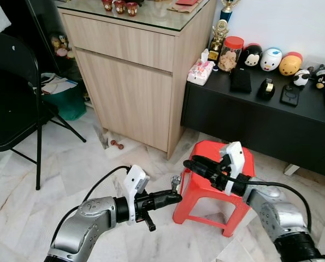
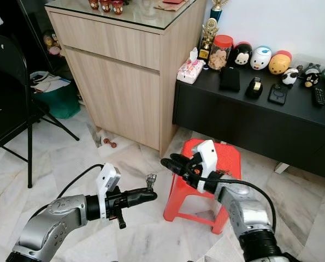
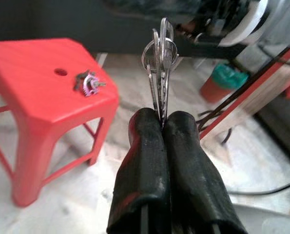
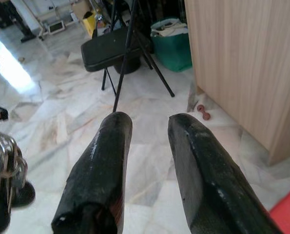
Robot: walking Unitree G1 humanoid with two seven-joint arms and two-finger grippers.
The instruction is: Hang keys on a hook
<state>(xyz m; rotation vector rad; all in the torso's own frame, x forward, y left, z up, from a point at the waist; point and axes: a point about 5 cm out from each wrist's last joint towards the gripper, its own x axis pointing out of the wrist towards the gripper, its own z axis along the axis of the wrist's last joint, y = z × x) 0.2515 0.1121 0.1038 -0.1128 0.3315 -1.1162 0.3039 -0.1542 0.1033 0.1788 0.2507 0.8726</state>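
Steel keys (image 3: 159,58) pinched in left pincer (image 3: 163,124), bows blurred

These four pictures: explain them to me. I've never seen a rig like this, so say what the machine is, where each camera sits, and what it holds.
It is a walking humanoid robot with two silver arms, each ending in a two-fingered black tool. The two wide pictures come from its head, looking down; the other two come from cameras on its wrists. The left tool is shut on a bunch of keys, held above the marble floor. The right tool is open and holds nothing, above a red stool. A small metal object lies on that stool.
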